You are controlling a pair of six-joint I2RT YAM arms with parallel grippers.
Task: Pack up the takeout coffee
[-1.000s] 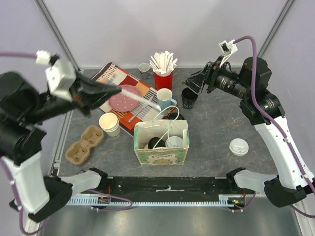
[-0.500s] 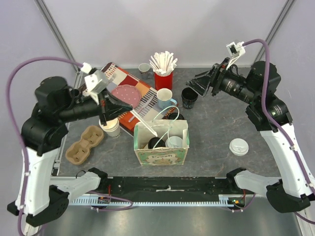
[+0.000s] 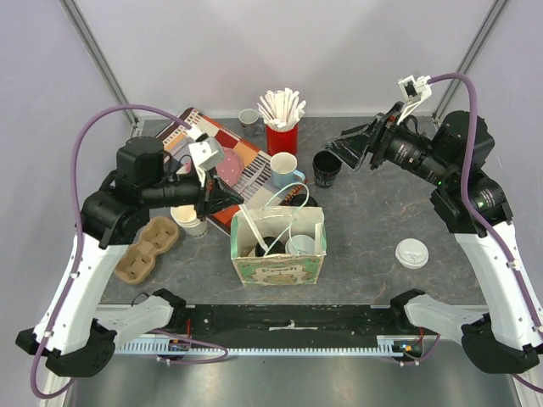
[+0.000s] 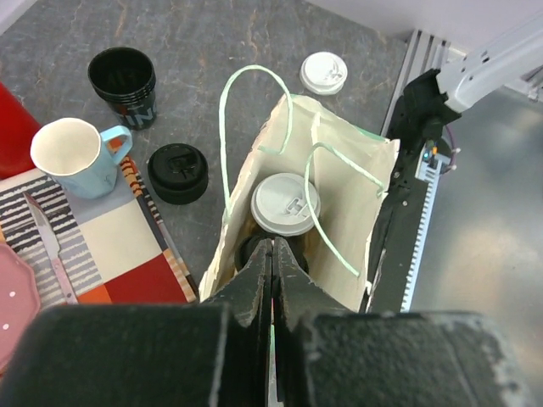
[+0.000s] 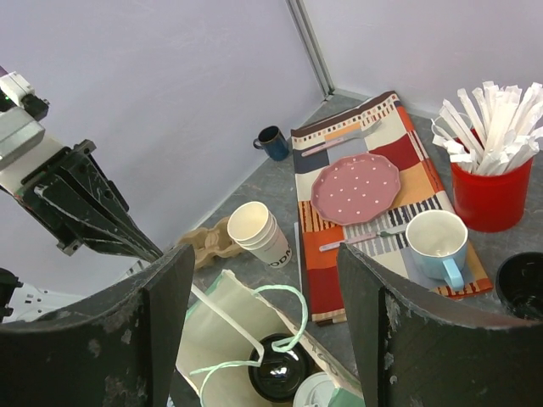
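The paper bag point(image 3: 280, 270) stands open at the front middle. Inside it stand the white-lidded coffee cup point(image 3: 300, 246) and the black-lidded coffee cup point(image 3: 269, 248). My left gripper point(image 3: 236, 203) is just above the bag's left rear edge, shut on a thin white stick point(image 3: 257, 227) that slants down into the bag. In the left wrist view the shut gripper point(image 4: 272, 246) points at the bag point(image 4: 356, 220) and white lid point(image 4: 286, 203). The right wrist view shows the stick point(image 5: 233, 322) touching the black lid point(image 5: 280, 369). My right gripper point(image 3: 344, 146) is open and empty, high at the back right.
A loose white lid point(image 3: 411, 253) lies right of the bag. Behind the bag are a light-blue mug point(image 3: 284, 168), stacked black cups point(image 3: 327, 168) and a red cup of sticks point(image 3: 281, 136). White paper cups point(image 3: 188, 214) and a cardboard carrier point(image 3: 146, 248) sit left.
My left arm has swung down and right with the stick, from over the placemat to the bag; the stick's tip is now inside the bag. My right gripper drifted slightly right.
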